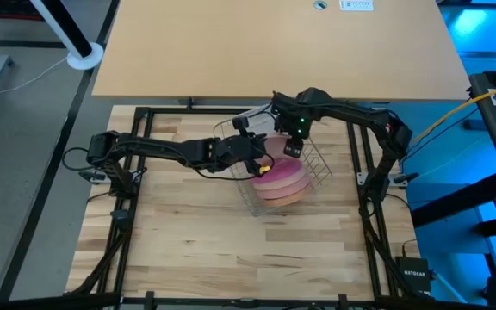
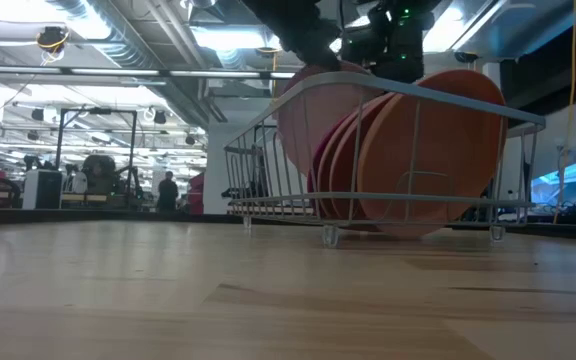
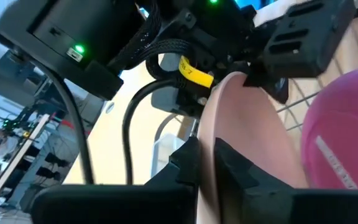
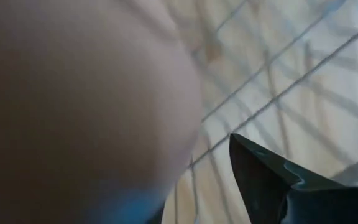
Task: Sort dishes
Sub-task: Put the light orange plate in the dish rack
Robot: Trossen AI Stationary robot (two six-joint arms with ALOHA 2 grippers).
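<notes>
Both arms are meeting over the silver wire rack point(image 1: 284, 179), which is sitting near the middle of the wooden table point(image 1: 188, 250). In the high view, the left gripper point(image 1: 261, 159) is reaching in from the left side of the rack, and the left wrist view shows its two dark fingers point(image 3: 229, 158) pinching the rim of a pale peach-pink plate point(image 3: 241, 149), one finger on each face of the plate, so the grip is clenched on that plate. The low view shows this pale plate point(image 2: 313, 115) standing on edge at the far-left end of the rack, leaning slightly and rising above the rack's top wire. The right gripper point(image 1: 293, 146) is hanging over the back of the rack, right beside the same plate; in the left wrist view its dark body is showing just above the plate's upper edge. In the right wrist view one dark finger point(image 4: 272, 180) is showing apart from the plate's blurred pale surface point(image 4: 79, 99), with the rack wires and wood between them, so the right fingers are standing partly open and not gripping. The other dishes are standing upright in the rack in a row: a magenta plate point(image 2: 330, 165) just in front of the pale one, then terracotta-orange plates point(image 2: 448, 140) toward the near-right end, all leaning against one another. In the room beyond the table, a person point(image 2: 167, 190) is standing far off.
</notes>
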